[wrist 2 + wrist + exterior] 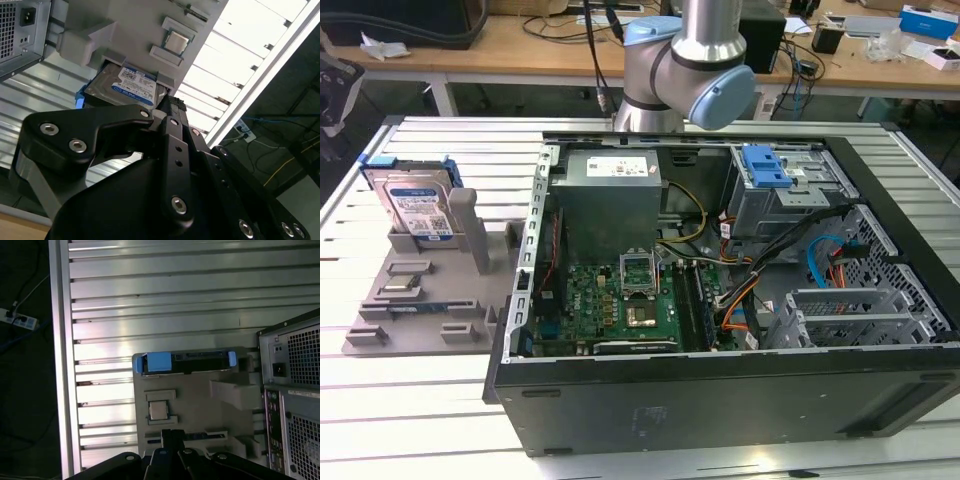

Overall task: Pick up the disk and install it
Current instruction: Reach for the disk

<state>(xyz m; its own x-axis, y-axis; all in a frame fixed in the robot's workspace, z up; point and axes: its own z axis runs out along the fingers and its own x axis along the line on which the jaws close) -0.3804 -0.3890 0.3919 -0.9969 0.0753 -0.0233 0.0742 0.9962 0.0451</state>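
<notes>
At the counter's [410, 420] end on the exterior view's left, the disk [417, 205] stands on edge in a slot of the grey holder [420, 300]. Its top edge is free, likely so it can be gripped from above, and the open case [720, 400] lies just beside it to the right. In the second wrist view the end effector [165, 110] hangs apart from the disk, and it is clenched, with nothing in it.

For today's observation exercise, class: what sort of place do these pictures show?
Probably a robotics lab or test workshop: a robot arm stands behind an open computer case on a slatted aluminium table, the disk sits in a grey holder, and cluttered wooden benches run behind.
</notes>
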